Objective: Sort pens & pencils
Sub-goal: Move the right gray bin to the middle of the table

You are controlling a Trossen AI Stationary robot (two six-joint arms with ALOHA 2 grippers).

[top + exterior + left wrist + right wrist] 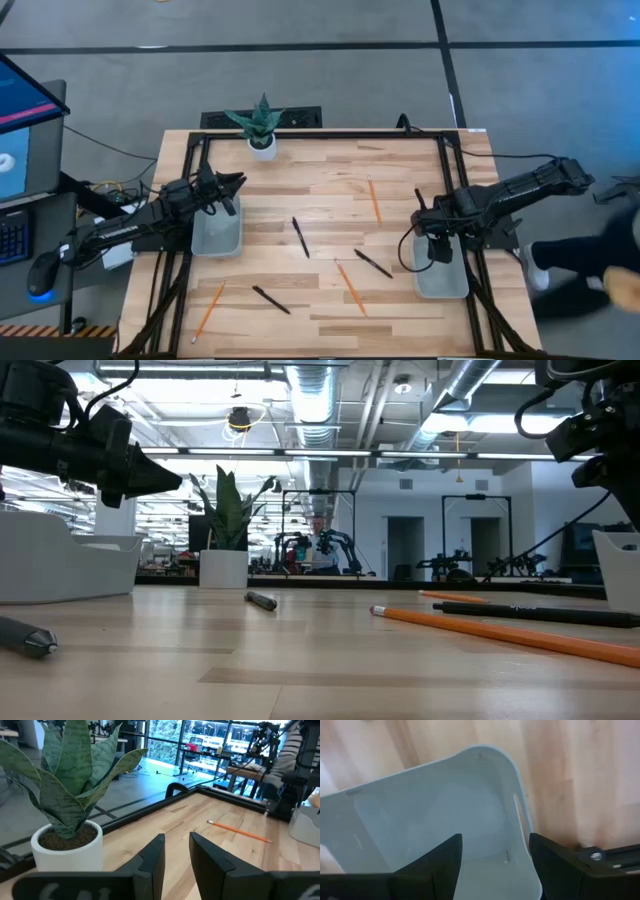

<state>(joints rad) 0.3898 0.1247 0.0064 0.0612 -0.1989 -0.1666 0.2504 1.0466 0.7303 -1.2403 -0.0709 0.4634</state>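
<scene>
Left tool above far end of left pale grey plastic bin, fingers narrowly parted, nothing held. Right tool over right pale grey plastic bin, fingers spread wide, empty. Three thin black pens loose on light wooden slatted bench, mid to near. Three thin orange pencils: one far right of centre, one near centre, one near left. Small potted green plant in white pot at far edge.
</scene>
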